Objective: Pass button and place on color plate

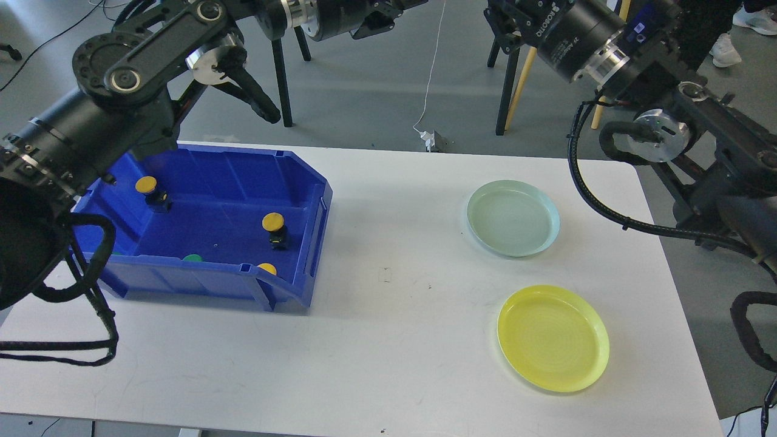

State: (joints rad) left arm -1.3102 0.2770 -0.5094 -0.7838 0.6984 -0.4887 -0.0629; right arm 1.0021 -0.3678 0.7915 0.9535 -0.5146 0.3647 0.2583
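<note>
A blue bin (318, 209) stands on the left of the white table (388, 340). It holds yellow-capped buttons (272, 222) (145, 184). A third yellow one (266, 268) and a green one (192, 258) are half hidden behind the bin's front wall. A pale green plate (513, 217) and a yellow plate (552, 337), both empty, lie on the right. My left gripper (391, 12) is high above the floor beyond the bin, cut off by the top edge. My right gripper (501, 18) is high beyond the plates, with its fingers also cut off.
My left arm's links (121, 73) hang over the bin's far left corner. My right arm and its cable (607, 206) reach over the table's right edge. Chair legs (282, 79) and a power strip (432, 141) are on the floor behind the table.
</note>
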